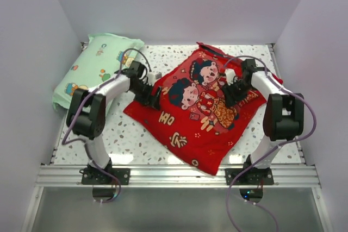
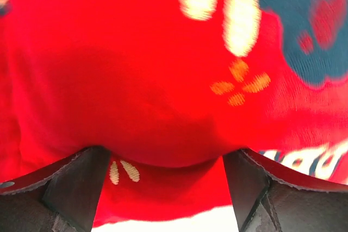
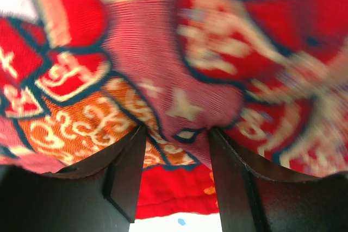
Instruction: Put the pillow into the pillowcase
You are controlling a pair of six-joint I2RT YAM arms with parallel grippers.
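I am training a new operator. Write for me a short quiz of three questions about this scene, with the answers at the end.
1. True or false: the mint-green pillow lies inside the pillowcase.
2. Which thing do the left gripper and the right gripper both reach? A) the mint-green pillow B) the pillowcase C) neither
3. Which side of the pillowcase faces up?
Key: 1. False; it lies beside the pillowcase, at the far left. 2. B. 3. The printed side, with two cartoon figures.
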